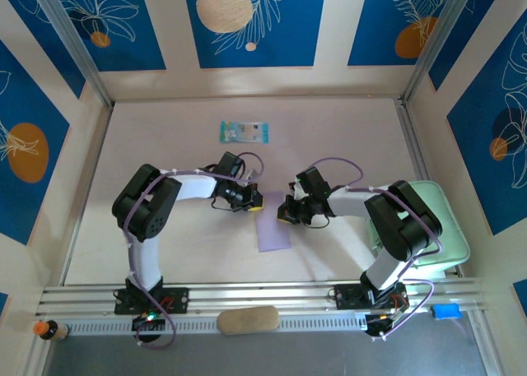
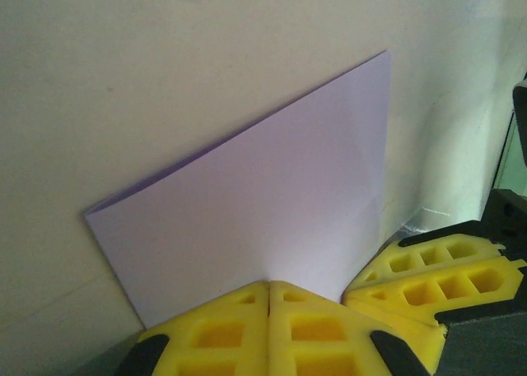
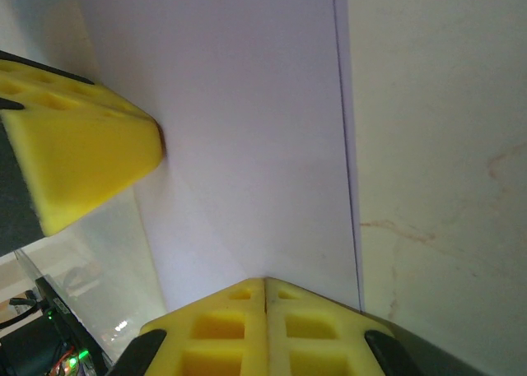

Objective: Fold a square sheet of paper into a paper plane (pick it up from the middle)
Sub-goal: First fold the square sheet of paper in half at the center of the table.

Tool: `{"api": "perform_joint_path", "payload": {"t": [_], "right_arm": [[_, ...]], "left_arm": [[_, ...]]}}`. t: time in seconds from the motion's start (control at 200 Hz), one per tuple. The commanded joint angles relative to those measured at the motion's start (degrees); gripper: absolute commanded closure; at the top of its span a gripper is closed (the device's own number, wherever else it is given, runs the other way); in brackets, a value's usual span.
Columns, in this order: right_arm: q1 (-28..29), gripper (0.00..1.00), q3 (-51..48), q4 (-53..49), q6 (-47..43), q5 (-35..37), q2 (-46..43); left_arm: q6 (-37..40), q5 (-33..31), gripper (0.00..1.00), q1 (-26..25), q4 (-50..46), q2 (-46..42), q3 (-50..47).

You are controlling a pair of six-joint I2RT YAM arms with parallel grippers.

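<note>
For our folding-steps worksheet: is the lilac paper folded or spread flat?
Folded. The lilac paper shows two layered edges along one side in the left wrist view; from above it is a rectangle.

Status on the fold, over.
Left gripper, right gripper both shut, tips at thin pale lilac paper sheet. Sheet folded over, lying on table. Blue-green printed packet well clear.

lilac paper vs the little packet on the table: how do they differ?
The paper is plain pale lilac; the packet is blue-green with print.
The paper lies mid-table; the packet lies farther back.
The paper is a broad rectangle; the packet a narrower strip lying crosswise.
Both lie flat on the table.
</note>
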Motion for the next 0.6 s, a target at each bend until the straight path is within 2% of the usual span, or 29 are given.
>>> {"api": "perform_joint_path", "payload": {"t": [0.0, 0.2, 0.595], "right_arm": [[-0.4, 1.0, -2.2, -7.5, -0.6, 4.2, 1.1], [-0.5, 1.0, -2.3, -7.5, -0.6, 4.1, 1.0], [-0.6, 1.0, -2.3, -7.3, -0.6, 3.7, 0.9]], "left_arm": [[1.3, -0.7, 0.96, 0.6, -2.0, 0.9, -0.1], [-0.3, 2.8, 0.95, 1.2, -0.4, -0.8, 2.8], [0.9, 2.2, 0.96, 3.6, -2.8, 4.7, 6.7]]}}
